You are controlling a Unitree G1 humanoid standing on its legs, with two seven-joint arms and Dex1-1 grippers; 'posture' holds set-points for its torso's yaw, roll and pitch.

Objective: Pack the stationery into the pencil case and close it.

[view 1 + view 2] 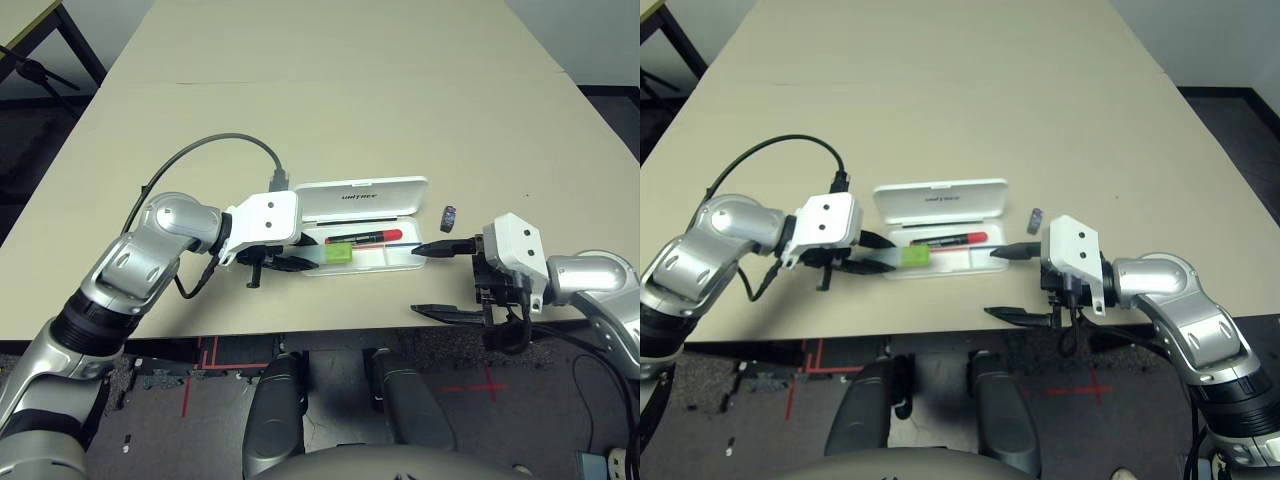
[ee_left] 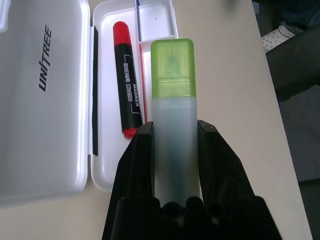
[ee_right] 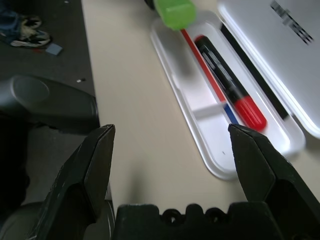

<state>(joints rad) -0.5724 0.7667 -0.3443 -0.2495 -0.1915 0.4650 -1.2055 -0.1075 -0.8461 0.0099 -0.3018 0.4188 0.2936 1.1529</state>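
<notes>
While clamped, highlighter (image 2: 173, 125) — barrel's rear hidden.

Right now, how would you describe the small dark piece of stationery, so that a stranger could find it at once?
Find the open white pencil case near the table's front edge. Just past its end on the robot's right, beside the raised lid, a tiny dark stubby piece lies alone on the table. Unlike the red marker in the tray, it is outside the case.

The robot's arms are shiny silver with round joints. Each wrist has a white boxy block with small dark screw dots. A thin black cable (image 1: 215, 143) loops from the left wrist. The left claw (image 2: 175, 150) and the right claw (image 3: 172, 160) each have two black pointy fingers.
</notes>
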